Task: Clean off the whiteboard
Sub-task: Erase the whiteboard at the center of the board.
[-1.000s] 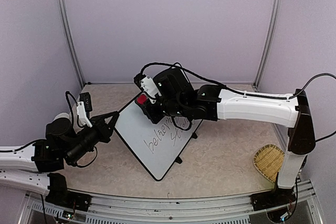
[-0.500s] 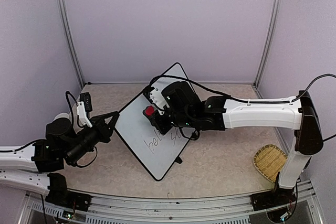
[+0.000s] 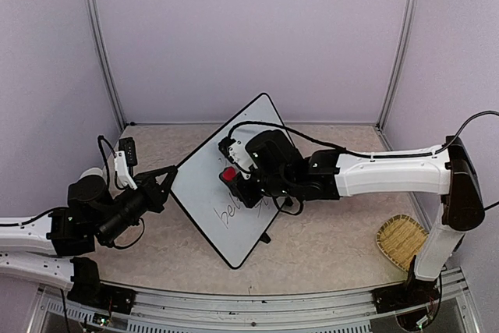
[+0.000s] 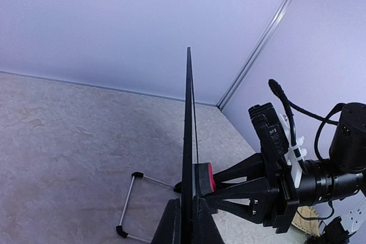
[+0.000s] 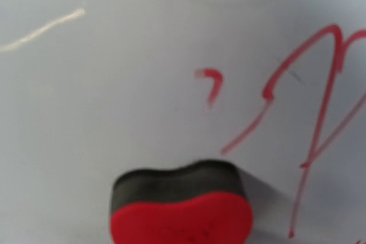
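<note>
The right jaws [image 3: 233,179] are seen closed on the red-and-black eraser [image 3: 228,175], and that eraser has been carried down the whiteboard [image 3: 204,208] within the last 1 second. From near the middle of the upper-left edge, it has been brought to the middle of the face, right at the start of the handwriting [image 3: 227,212]. In the right wrist view the eraser's dark felt is laid against the white surface, with strokes of writing just beside and above it, not yet touched, and 1 faint pale streak off to the upper left. The top corner of the board, clear of the arm, reads clean from above. Only the first few letters can be made out below the eraser in the top view. The rest is hidden under the right arm, so how much has been wiped cannot be told. The left jaws [image 4: 187,224] are kept clamped on the board's edge, unmoved, and the board is stood tilted on the bench [image 3: 335,232]. From the left wrist it is seen edge-on, with its wire foot [image 4: 128,204] resting on the bench behind it. A woven basket [image 3: 399,241] is left well apart on the right. Judged from this, the stroke has only now been brought to the writing, and most of the erasing is yet to be done.
</note>
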`<action>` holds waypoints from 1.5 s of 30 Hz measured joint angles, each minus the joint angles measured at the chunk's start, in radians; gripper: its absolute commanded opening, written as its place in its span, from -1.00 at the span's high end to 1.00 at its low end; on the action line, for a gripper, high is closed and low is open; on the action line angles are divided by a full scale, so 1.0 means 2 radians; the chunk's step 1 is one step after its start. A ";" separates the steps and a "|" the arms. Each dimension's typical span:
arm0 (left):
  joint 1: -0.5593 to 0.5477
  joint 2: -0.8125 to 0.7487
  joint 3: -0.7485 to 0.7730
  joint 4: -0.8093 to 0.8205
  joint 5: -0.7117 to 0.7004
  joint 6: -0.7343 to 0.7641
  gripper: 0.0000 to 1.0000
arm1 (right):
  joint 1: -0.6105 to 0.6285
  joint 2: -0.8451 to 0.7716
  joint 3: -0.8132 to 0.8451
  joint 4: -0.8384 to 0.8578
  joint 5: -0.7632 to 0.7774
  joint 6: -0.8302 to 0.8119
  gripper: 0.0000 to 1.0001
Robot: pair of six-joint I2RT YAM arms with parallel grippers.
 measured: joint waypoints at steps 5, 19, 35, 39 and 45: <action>0.000 0.000 0.000 0.000 0.000 0.000 1.00 | -0.001 0.000 0.002 -0.003 -0.002 0.000 0.74; 0.000 0.000 0.000 0.002 0.002 -0.001 1.00 | -0.003 0.031 0.109 -0.088 0.005 -0.016 0.73; 0.000 0.001 0.000 0.000 -0.007 -0.003 1.00 | -0.008 0.083 0.234 -0.140 0.006 -0.044 0.72; 0.000 0.002 0.000 0.000 -0.008 -0.005 1.00 | -0.008 0.084 0.237 -0.143 0.005 -0.046 0.72; 0.000 0.002 0.000 -0.002 -0.009 -0.005 1.00 | -0.008 0.077 0.213 -0.119 0.004 -0.047 0.72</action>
